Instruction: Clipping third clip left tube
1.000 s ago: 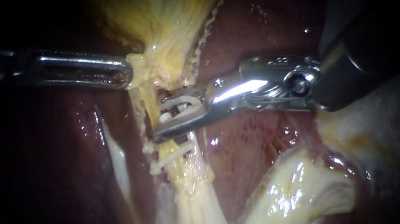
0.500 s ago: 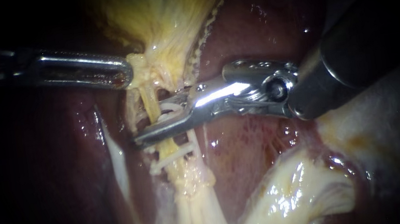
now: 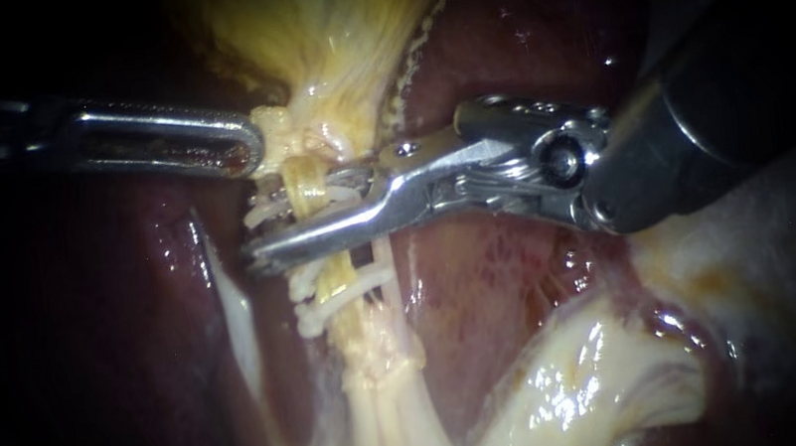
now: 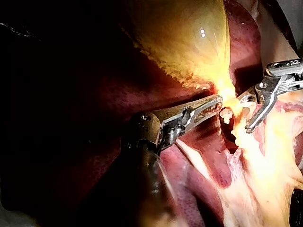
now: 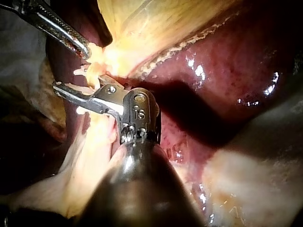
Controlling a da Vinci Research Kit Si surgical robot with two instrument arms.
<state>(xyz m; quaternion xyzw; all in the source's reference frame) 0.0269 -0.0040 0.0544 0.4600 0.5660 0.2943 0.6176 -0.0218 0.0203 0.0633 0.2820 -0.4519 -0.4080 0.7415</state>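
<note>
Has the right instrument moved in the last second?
Yes: the right instrument has pushed further left across the tube, against the unmoved left instrument.

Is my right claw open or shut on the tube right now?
Open. In the endoscope view the right instrument straddles the tube, with a gap between its claw halves; the left wrist view shows them spread too.
</note>
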